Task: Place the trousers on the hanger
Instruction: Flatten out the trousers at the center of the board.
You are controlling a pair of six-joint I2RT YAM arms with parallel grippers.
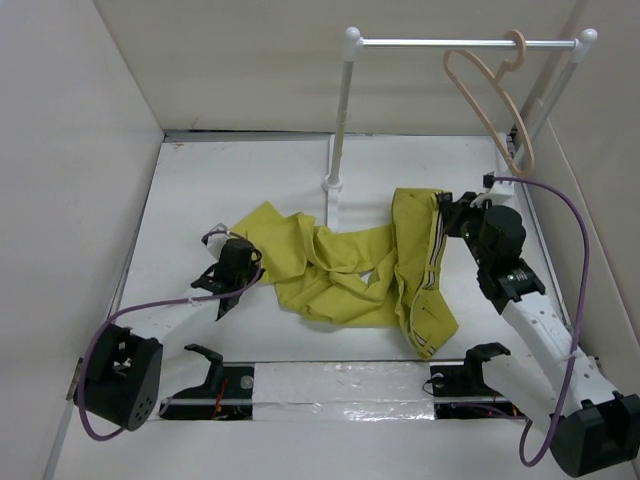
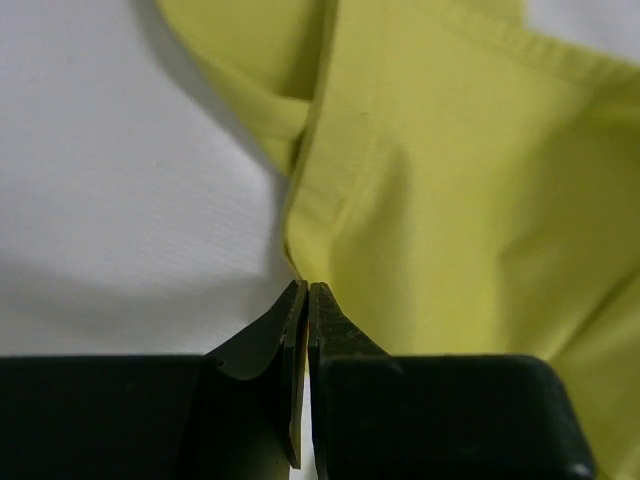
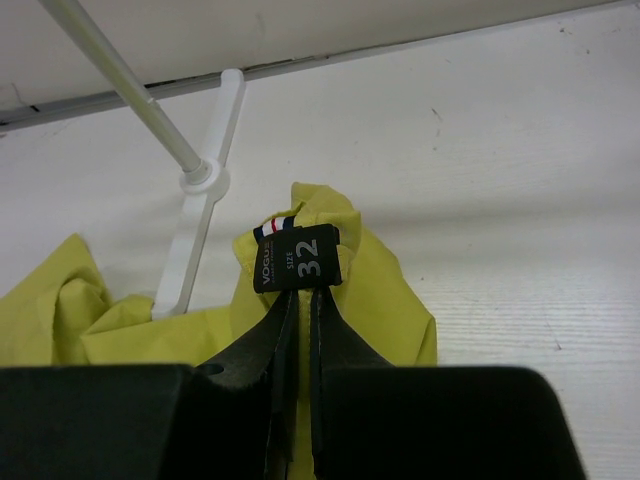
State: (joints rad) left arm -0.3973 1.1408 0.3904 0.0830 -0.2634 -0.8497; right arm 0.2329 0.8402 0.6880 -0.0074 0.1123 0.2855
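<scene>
Well, the trousers lay crumpled across the middle of the desk in the top view. The legs were bunched toward the frame's left, and the striped waistband ran down the right side of the heap.

My right pincer sat at the upper right end of that heap. In its wrist view the jaws were closed on the trousers, with yellow-green cloth rising between them. A black label reading size 32 stood just above the tips.

My left pincer rested low at the left end of the heap, beside the edge of a leg. In its wrist view the jaws were pressed almost together, only a thin slit between them. Their tips met the hem of the cloth. I could not tell whether any cloth was caught there.

The hanger hung by its hook from the rail in the upper right of the top view. It was tilted and well apart from the trousers. The rail's left post came down near the centre of the frame, and its foot reached the upper edge of the cloth.
</scene>
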